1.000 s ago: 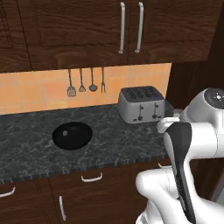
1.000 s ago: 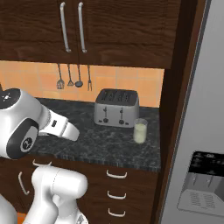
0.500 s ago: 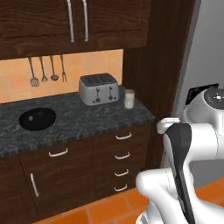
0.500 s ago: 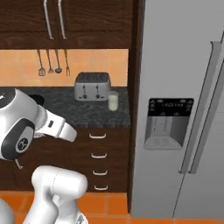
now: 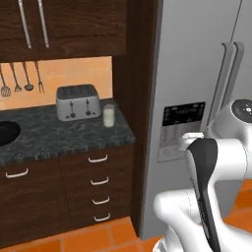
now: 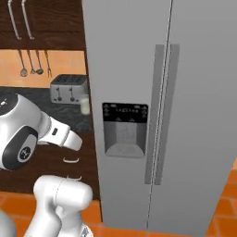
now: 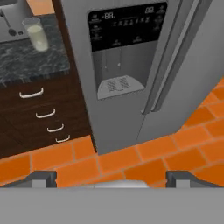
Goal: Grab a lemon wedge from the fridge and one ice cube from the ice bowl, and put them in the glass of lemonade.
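Facing the kitchen from the left, we have the bowl (image 5: pixel 6 133) cut off at the edge of the left base view, then the toaster (image 5: pixel 78 102), then the glass (image 5: pixel 109 115) just beside it near the counter's (image 5: pixel 59 140) right end. Right of the counter stands the fridge (image 6: pixel 152 106), both doors shut, its two bar handles (image 6: pixel 162 111) side by side past the dispenser panel (image 6: pixel 124 129). Our gripper (image 7: pixel 111 177) is empty, jaws spread wide, its tips low in the hand view, well short of the fridge.

The step in hand, as we judge it, is opening the fridge. To do that well we should square up to the handles, pick one bar, close around its middle from the front and pull along the door's arc rather than straight back.

The wedge is hidden behind the shut doors, so we cannot say which side holds it. Any ice in the bowl is hard to make out.
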You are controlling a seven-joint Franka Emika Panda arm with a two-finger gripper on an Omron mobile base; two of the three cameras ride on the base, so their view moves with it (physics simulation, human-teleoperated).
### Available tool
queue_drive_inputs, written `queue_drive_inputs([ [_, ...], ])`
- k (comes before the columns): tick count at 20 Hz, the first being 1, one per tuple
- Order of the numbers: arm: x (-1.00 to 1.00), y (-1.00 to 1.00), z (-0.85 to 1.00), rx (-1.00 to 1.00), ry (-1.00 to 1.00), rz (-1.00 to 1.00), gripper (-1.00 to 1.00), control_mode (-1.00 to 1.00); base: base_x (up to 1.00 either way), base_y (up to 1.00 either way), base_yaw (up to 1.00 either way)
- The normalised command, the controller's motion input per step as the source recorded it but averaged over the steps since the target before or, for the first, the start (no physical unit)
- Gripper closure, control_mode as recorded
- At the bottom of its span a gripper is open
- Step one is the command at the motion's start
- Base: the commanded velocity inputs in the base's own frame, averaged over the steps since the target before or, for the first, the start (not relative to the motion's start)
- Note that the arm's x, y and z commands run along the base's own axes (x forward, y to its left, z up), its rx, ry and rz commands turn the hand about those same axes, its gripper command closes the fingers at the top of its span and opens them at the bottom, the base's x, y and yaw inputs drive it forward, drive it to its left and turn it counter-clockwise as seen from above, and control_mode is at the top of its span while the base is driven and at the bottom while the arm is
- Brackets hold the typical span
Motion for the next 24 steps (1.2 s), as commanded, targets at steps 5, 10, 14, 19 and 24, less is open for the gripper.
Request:
queue_drive_inputs([
  [5,0.00,0.00,0.00,0.00,0.00,0.00,-1.00,1.00,0.00,-0.98,0.36],
  [10,0.00,0.00,0.00,0.00,0.00,0.00,-1.00,1.00,-0.01,-0.82,0.25],
  [14,0.00,0.00,0.00,0.00,0.00,0.00,-1.00,1.00,0.00,-0.51,0.10],
  [19,0.00,0.00,0.00,0.00,0.00,0.00,-1.00,1.00,0.01,-0.18,0.00],
  [24,0.00,0.00,0.00,0.00,0.00,0.00,-1.00,1.00,-0.14,0.26,0.00],
])
